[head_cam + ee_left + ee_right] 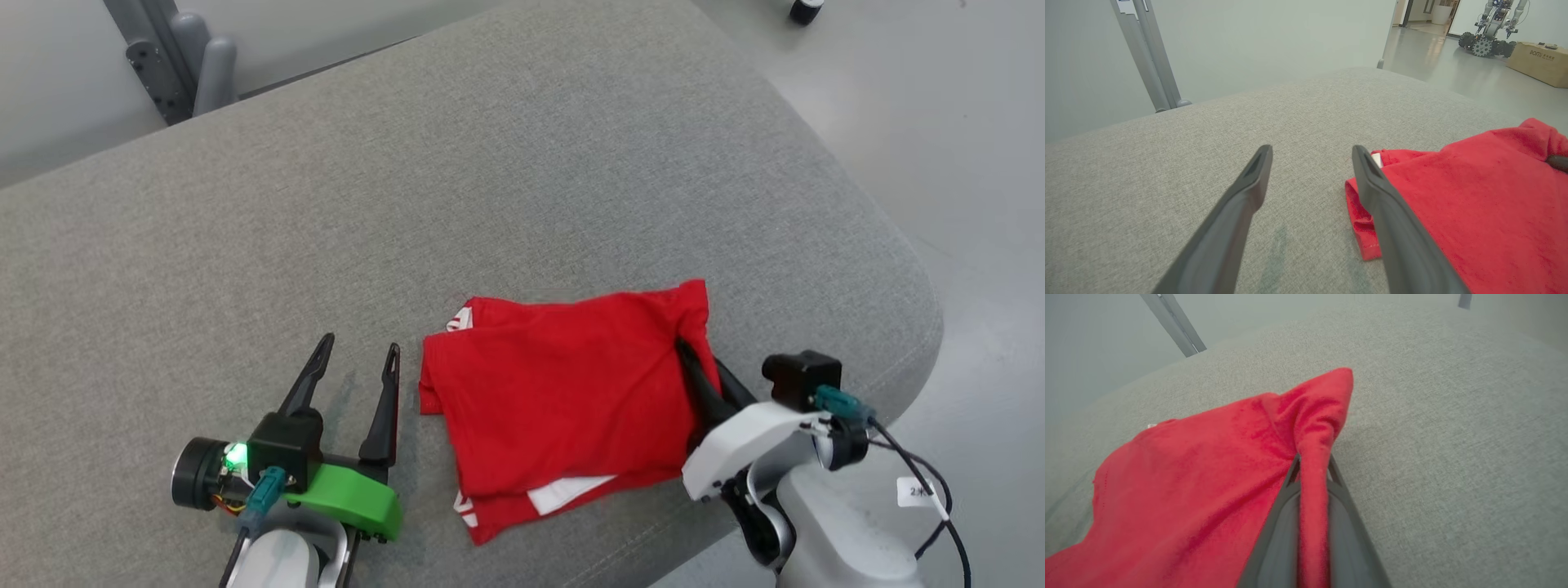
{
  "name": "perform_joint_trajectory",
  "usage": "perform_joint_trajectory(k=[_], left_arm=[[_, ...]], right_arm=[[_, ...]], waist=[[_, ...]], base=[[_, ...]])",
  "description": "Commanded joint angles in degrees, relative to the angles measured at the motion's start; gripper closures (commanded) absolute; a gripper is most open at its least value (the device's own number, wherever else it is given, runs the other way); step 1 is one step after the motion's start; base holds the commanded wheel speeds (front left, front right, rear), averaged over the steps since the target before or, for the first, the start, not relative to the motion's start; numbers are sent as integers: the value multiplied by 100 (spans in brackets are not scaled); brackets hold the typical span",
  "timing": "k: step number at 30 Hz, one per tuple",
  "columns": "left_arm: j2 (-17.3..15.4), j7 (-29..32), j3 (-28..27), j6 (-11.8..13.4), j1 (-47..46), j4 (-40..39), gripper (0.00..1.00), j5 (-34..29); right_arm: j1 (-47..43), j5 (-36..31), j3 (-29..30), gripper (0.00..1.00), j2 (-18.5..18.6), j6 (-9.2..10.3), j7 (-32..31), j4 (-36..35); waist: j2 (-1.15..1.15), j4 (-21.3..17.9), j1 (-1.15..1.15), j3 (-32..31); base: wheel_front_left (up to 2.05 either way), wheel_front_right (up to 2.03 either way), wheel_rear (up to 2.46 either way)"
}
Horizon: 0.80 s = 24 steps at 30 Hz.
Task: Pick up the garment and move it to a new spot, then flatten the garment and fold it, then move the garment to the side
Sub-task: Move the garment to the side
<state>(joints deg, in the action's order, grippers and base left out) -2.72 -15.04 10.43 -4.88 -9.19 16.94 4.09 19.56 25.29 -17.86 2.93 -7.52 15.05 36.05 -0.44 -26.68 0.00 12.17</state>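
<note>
Nearest the camera, at the lower left, the left pincer (360,343) with a green plastic housing has its two long dark fingers spread wide apart. It holds nothing and sits low over the bare surface, just beside the garment's left edge; the left wrist view (1311,151) shows the same.

At the lower right, the right pincer (690,359) on its white arm is pressed together, pinching a raised fold at the garment's right edge. In the right wrist view (1312,461) this fold stands up between the fingers.

Between the two pincers lies the red fabric garment with white trim (563,392) (1474,204) (1208,477), folded into a rough rectangle near the front edge of the grey woven padded worktop (490,163).

Beyond the worktop's far left corner stands a grey metal post (175,57). Far off in the left wrist view, a wheeled robot (1490,28) stands beside a brown cardboard box (1539,63) on a glossy floor.
</note>
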Motion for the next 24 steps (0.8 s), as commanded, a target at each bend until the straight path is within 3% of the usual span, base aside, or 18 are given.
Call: perform_joint_trajectory(k=[1, 8, 12, 13, 16, 24], left_arm=[[-49, -18, -39, -23, -147, -33, 0, -68], [-115, -18, -30, -54, -402, -204, 0, -256], [-150, -18, -10, -28, -522, -334, 0, -337], [-147, -18, -1, -13, -576, -421, 0, -372], [-200, -18, -17, 36, -608, -577, 0, -410], [-268, -18, -20, 135, -625, -836, 0, -415]], right_arm=[[302, -129, 61, 100, 7, 7, 15, 5], [1278, -501, 619, 100, 257, 7, 16, 187], [1980, -818, 1179, 100, 613, 8, 16, 569], [2264, -963, 1547, 100, 794, 7, 15, 850], [2628, -1249, 2169, 100, 1113, 8, 16, 1314], [2870, -2410, 4033, 100, 1896, 8, 16, 1942]], waist=[[44, 492, 0, 510], [44, 1331, 0, 1161], [44, 1864, 0, 1507], [44, 2094, 0, 1633], [44, 2311, 0, 1775], [44, 2570, 0, 1878]], base=[[0, 0, 0], [0, 0, 0], [0, 0, 0], [0, 0, 0], [0, 0, 0], [0, 0, 0]])
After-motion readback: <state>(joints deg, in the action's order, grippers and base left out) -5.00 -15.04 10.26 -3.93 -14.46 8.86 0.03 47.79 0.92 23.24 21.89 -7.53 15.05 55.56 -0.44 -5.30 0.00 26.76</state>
